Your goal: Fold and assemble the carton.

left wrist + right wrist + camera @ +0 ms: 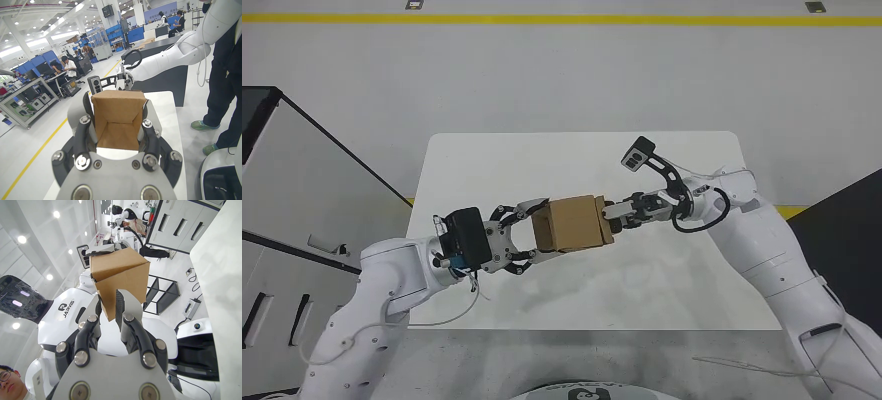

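Note:
A brown carton hangs over the middle of the white table, held from both ends. My left gripper clasps its two outer sides; in the left wrist view the carton's open end faces the camera, between the left gripper's fingers, with flaps folded inward. My right gripper is on the opposite end. In the right wrist view the right gripper is part open around a corner of the carton, one finger outside the wall. That end's flap stands slightly ajar.
A black-topped cabinet stands off the table's left side, and a dark bench lies off its right. Bare tabletop lies around the held carton on all sides.

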{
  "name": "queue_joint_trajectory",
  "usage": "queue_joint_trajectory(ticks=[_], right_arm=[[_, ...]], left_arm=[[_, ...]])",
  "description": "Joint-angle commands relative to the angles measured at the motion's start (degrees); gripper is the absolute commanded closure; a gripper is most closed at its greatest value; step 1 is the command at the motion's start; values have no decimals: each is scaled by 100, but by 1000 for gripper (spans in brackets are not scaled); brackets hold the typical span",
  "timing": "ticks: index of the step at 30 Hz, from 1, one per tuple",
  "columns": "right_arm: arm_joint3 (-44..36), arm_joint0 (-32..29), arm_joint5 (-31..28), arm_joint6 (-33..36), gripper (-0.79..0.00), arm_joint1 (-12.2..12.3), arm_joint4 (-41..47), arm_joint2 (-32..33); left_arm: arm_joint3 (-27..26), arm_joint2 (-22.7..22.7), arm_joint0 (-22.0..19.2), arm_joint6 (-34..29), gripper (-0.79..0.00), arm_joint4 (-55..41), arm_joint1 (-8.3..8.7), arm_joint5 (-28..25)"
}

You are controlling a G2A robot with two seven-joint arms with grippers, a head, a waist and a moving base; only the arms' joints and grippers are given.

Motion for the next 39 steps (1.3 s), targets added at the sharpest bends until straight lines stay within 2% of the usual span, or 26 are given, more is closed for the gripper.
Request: queue_joint_trajectory(ticks=[1, 19, 39], right_arm=[[6, -2, 3, 6, -142, -6, -7, 7], [118, 42, 19, 72, -105, -81, -29, 32], [273, 79, 9, 132, -102, -149, -31, 72]], left_arm=[[-1, 5, -2, -3, 0, -3, 3, 11], [51, 68, -84, 31, 0, -49, 26, 34], [169, 160, -194, 34, 0, -287, 39, 55]])
